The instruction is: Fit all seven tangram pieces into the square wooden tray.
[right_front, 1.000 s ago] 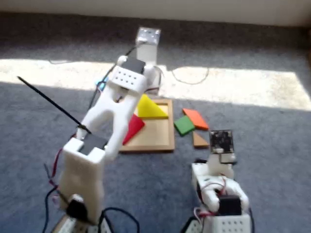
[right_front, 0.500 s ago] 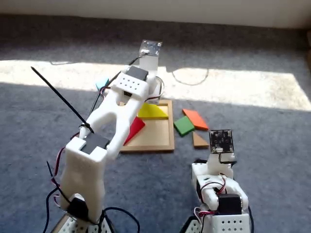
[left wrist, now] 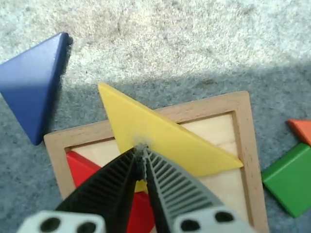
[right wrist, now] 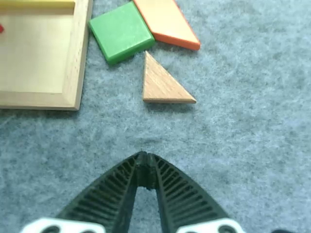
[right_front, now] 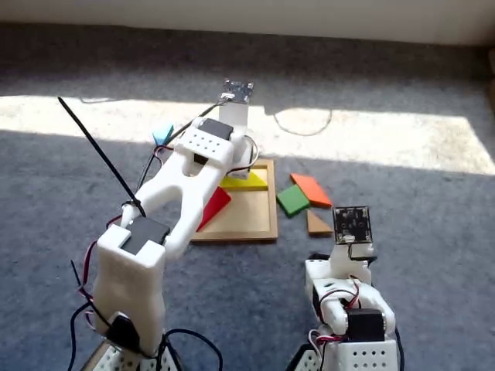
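Observation:
The square wooden tray [right_front: 232,233] lies on the grey carpet. Inside it is a red triangle [left wrist: 90,167]. A yellow triangle [left wrist: 160,133] lies askew in it, one corner over the far rim [left wrist: 245,141]. My left gripper [left wrist: 141,148] is shut, its tips on the yellow triangle's edge. A blue triangle [left wrist: 34,82] rests on the carpet beyond the tray's far left corner. Right of the tray are a green square [right wrist: 121,31], an orange parallelogram [right wrist: 167,22] and a plain wooden triangle [right wrist: 160,85]. My right gripper [right wrist: 145,158] is shut, short of the wooden triangle.
A thin cable [right_front: 302,124] loops on the sunlit carpet behind the tray. A black strap [right_front: 97,151] sticks out from the left arm. The right arm's base [right_front: 352,309] sits at the front right. Open carpet lies in front of the tray.
The left arm has come down lower over the tray, covering more of the yellow triangle and uncovering the blue triangle at its left. The right arm has kept still.

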You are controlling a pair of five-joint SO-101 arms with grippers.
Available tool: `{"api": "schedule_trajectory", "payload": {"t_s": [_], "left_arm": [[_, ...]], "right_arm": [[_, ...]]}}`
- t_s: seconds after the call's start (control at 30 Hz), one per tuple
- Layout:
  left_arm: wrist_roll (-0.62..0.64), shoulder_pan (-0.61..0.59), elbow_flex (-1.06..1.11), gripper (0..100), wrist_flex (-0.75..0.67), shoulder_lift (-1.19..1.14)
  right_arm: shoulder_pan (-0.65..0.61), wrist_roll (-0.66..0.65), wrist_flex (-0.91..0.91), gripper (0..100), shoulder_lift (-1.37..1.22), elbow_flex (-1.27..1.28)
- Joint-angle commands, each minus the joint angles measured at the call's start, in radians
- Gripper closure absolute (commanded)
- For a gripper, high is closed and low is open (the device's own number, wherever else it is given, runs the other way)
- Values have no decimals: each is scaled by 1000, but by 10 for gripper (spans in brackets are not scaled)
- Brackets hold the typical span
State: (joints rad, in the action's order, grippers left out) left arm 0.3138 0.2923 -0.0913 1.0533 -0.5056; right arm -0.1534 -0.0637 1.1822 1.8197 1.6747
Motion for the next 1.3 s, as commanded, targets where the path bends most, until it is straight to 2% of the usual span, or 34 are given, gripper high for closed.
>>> {"api": "schedule_trajectory", "payload": {"t_s": [0.0,0.13,0.37,0.7,0.8,1.0,1.1,1.27], "left_arm": [[-6,-5,24,995,64,76],[-5,5,64,995,120,216],[-9,15,291,995,117,595],[-14,-222,615,995,109,1007],[-86,-295,742,995,61,1133],[-144,-447,975,995,-38,1372],[-158,-507,1050,995,-48,1452],[-152,-584,1179,995,-48,1529]], "right_arm": [[13,-9,-2,989,15,93],[13,-9,-2,989,15,93],[13,-9,-4,989,15,93],[15,-9,-27,989,15,93],[16,-8,-35,989,15,93],[54,-8,-108,989,16,90],[39,-8,-110,989,15,81],[-31,-6,-108,989,12,-88]]}}
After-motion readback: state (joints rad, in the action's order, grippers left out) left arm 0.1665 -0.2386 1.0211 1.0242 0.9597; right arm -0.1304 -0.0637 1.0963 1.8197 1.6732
